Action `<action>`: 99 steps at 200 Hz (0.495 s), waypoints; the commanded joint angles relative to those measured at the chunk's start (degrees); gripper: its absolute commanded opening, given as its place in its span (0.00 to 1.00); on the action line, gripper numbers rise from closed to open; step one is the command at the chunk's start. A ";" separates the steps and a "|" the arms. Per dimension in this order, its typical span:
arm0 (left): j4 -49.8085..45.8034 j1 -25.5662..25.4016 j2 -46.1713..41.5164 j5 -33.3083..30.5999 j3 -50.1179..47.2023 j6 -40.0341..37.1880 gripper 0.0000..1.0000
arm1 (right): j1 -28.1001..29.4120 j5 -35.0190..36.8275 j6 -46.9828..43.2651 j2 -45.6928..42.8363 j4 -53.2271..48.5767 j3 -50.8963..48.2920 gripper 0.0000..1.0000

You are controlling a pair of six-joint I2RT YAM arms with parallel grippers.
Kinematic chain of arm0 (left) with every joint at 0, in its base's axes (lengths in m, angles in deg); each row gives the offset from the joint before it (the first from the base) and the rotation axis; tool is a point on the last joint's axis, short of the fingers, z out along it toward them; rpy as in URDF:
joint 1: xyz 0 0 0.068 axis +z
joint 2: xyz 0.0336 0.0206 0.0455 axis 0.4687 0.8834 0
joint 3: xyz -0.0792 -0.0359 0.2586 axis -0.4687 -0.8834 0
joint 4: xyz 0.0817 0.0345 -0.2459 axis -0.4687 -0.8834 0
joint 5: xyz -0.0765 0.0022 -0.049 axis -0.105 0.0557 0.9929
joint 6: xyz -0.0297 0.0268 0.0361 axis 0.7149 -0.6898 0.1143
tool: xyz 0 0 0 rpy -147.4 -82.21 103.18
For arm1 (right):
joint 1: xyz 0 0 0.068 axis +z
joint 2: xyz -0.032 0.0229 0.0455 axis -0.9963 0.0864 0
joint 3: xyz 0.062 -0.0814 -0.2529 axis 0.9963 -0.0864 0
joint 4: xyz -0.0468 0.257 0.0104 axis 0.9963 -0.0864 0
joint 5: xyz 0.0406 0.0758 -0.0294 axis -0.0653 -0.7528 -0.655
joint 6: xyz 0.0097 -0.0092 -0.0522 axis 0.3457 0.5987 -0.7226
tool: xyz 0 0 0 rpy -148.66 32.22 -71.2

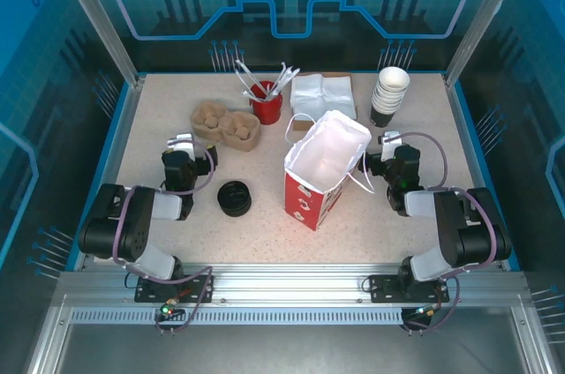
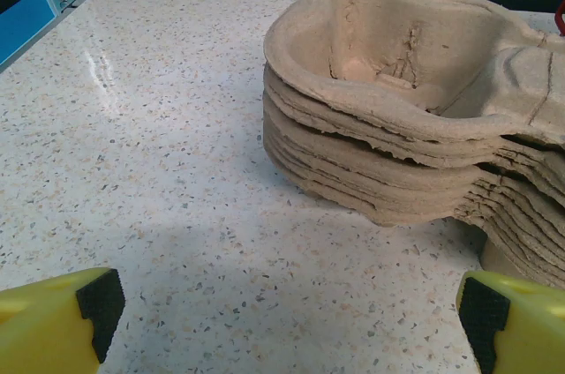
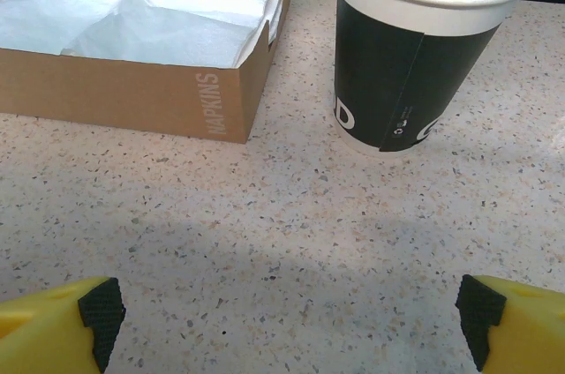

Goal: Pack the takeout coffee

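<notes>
The takeout coffee is out of view. A red and white paper bag [image 1: 311, 199] stands open at the middle of the table, its mouth facing up. My left gripper [image 1: 183, 146] [image 2: 291, 325] rests low over the table left of the bag, open, with bare tabletop between its yellow fingertips [image 2: 53, 325]. My right gripper [image 1: 391, 140] [image 3: 291, 325] sits low to the right of the bag, also open and empty, its yellow fingertips [image 3: 516, 321] wide apart.
A stack of pulp cup carriers [image 1: 225, 124] [image 2: 415, 109] lies just ahead of the left gripper. Lidless stacked cups [image 1: 389, 94] [image 3: 424, 48] and a napkin box [image 1: 323, 94] [image 3: 141, 48] stand ahead of the right. Black lids [image 1: 234, 198] lie left of the bag; a red cup of stirrers [image 1: 266, 105] stands behind.
</notes>
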 commanded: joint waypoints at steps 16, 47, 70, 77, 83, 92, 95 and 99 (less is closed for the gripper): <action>1.53 -0.07 0.06 -0.09 0.50 0.00 0.99 | -0.75 -0.34 -0.82 0.26 0.22 1.22 1.00; 1.49 -0.07 0.09 -0.09 0.52 -0.01 0.99 | -0.75 -0.46 -0.76 0.25 0.13 1.26 1.00; 1.52 -0.07 0.11 -0.09 0.52 0.00 0.99 | -0.73 -0.43 -0.82 0.27 0.13 1.26 1.00; 1.46 -0.06 0.07 -0.07 0.48 0.00 0.99 | -0.77 -0.45 -0.79 0.27 0.11 1.33 1.00; 1.53 -0.06 0.10 -0.09 0.55 -0.01 0.99 | -0.75 -0.52 -0.77 0.27 0.12 1.26 1.00; 1.54 -0.07 0.13 -0.06 0.48 -0.01 0.99 | -0.76 -0.51 -0.75 0.26 0.20 1.26 1.00; 1.53 -0.07 0.12 -0.04 0.47 0.02 0.99 | -0.77 -0.52 -0.75 0.24 0.22 1.13 1.00; 1.53 -0.07 0.12 -0.09 0.47 0.02 0.99 | -0.84 -0.66 -0.75 0.18 0.22 1.17 1.00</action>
